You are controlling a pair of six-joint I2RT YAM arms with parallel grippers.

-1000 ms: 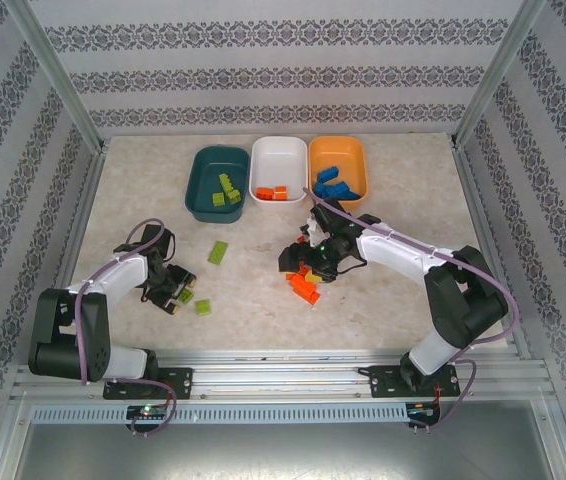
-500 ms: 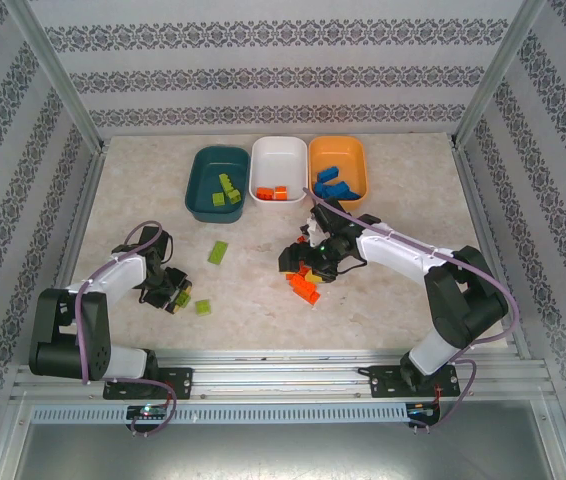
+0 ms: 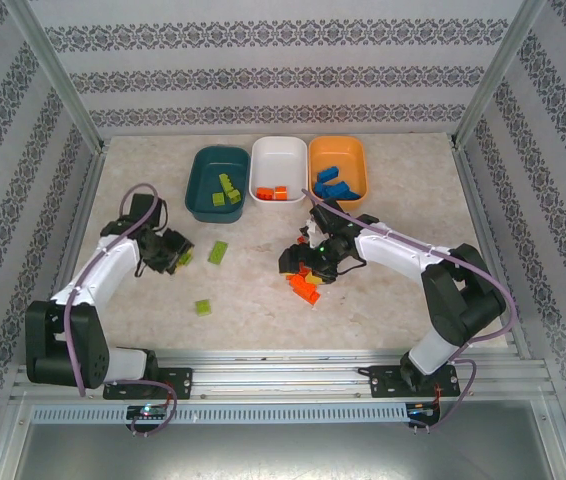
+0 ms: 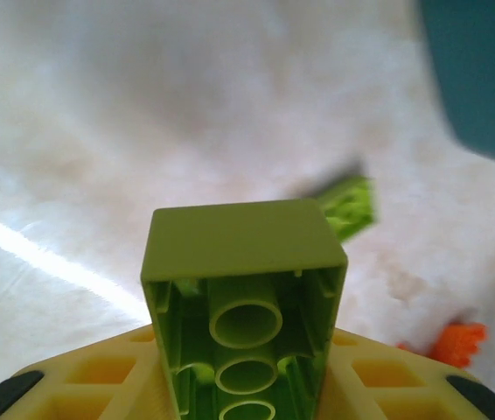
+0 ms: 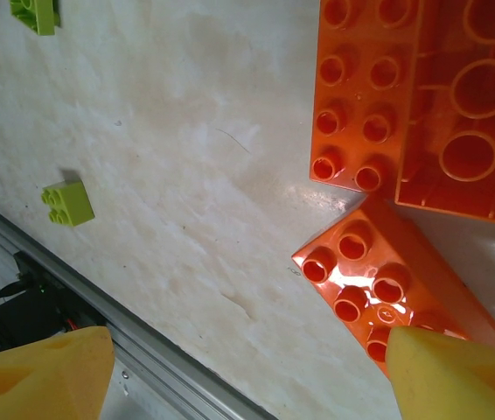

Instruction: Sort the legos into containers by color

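Now: left gripper, clamped on a lime green plastic brick, has the shallow dark teal plastic bin close by, far-right.

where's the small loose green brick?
Top view, left half: small green brick lies alone between the flat green brick and the front rail.

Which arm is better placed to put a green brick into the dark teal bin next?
Left. The left gripper is shut on a lime green brick and sits nearest the dark teal bin. The right gripper stands open over the orange bricks, farther away.
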